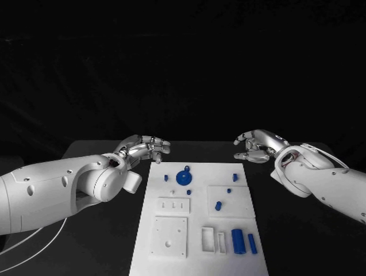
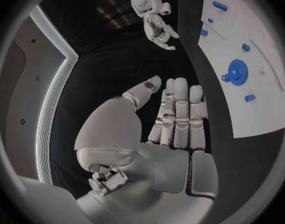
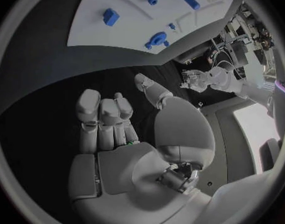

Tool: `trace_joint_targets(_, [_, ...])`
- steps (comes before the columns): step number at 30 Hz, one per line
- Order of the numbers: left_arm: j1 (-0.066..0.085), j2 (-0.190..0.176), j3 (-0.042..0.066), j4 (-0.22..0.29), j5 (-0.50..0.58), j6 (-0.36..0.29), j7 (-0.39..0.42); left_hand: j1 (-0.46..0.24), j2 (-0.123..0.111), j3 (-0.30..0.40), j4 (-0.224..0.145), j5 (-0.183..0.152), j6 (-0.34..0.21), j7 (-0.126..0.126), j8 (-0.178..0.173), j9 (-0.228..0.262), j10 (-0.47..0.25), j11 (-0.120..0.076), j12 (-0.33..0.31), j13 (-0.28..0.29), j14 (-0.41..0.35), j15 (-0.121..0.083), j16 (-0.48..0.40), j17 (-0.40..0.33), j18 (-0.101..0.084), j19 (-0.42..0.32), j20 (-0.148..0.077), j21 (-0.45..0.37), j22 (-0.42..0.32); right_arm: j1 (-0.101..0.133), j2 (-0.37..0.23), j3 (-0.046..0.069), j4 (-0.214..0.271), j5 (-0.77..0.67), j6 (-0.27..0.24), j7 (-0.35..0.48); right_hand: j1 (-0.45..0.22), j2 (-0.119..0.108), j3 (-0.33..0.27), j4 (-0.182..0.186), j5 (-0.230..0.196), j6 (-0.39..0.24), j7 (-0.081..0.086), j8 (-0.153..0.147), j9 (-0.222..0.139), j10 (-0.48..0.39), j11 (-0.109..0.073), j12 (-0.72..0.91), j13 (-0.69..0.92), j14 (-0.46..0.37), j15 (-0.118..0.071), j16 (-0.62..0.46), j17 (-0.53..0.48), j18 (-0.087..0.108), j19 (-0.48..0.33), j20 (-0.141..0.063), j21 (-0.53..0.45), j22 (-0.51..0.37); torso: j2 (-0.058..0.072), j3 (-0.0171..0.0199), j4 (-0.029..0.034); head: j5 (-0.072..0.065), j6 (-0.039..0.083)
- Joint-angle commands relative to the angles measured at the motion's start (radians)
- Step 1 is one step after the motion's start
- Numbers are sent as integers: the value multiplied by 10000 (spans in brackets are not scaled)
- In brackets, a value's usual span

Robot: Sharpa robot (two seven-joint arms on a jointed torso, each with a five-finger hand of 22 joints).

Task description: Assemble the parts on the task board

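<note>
From the head view, I am holding my left hand (image 1: 143,147) and right hand (image 1: 258,145) just beyond the far corners of the task board (image 1: 201,253), fingers loosely curled, gripping nothing. Blue parts (image 1: 184,176) are lying on the board.

In the left wrist view, my fingers (image 2: 180,115) are extending together, empty.

In the right wrist view, my fingers (image 3: 102,115) are curling over bare table (image 3: 49,74).
</note>
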Motion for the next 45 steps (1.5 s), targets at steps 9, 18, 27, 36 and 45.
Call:
trace_joint_targets(9, [-89,54,6,-119,34,217,256,-129,-67,31,-12,-90,52,20,-59,35,41,22,9,23,-70,-6,-86,-31,142,-114,-51,53,-30,-351,14,2,-919,302,1189,958,274,173,-202,-432,423,277,50,85,-20,-110,-34,-71,-78,33,17,-80,42,1189,-148,56,61,173,-166,276,-217,-126,-54])
trace_joint_targets(18, [-172,87,6,-145,35,263,242,-156,-60,33,-10,-110,46,23,-74,53,30,32,-2,38,-97,8,-115,-50,121,-150,-51,41,-51,-837,578,3,-1652,302,1063,822,442,158,-237,-440,430,291,45,82,-37,-96,-39,-52,-74,35,11,-89,57,1189,-168,68,71,175,-155,297,-201,-155,-96])
trace_joint_targets(27, [-221,121,6,-171,36,275,242,-168,-71,33,-16,-124,46,23,-83,66,22,34,-9,50,-108,8,-129,-60,111,-169,-54,38,-64,-1142,939,2,-2010,304,980,732,530,127,-276,-442,442,287,44,73,-51,-80,-41,-31,-64,34,10,-94,70,1189,-177,73,80,176,-131,348,-171,-139,-171])
trace_joint_targets(36, [-228,91,6,-124,36,282,232,-165,-71,40,-24,-129,46,23,-88,76,-20,47,-35,48,-117,17,-140,-68,105,-185,-54,34,-74,-1322,1058,2,-2190,304,1127,725,531,129,-294,-440,436,284,45,69,-55,-75,-40,-25,-61,34,10,-94,73,1189,-176,74,83,176,-114,339,-148,-138,-227])
trace_joint_targets(45, [-226,49,8,-54,27,281,230,-158,-73,45,-31,-130,46,23,-92,82,-41,55,-49,48,-120,22,-145,-71,103,-193,-53,33,-80,-1393,1186,2,-2315,300,1022,716,533,151,-316,-435,433,286,46,68,-59,-65,-38,-12,-53,35,12,-93,79,1189,-175,77,87,175,-115,320,-168,-116,-290])
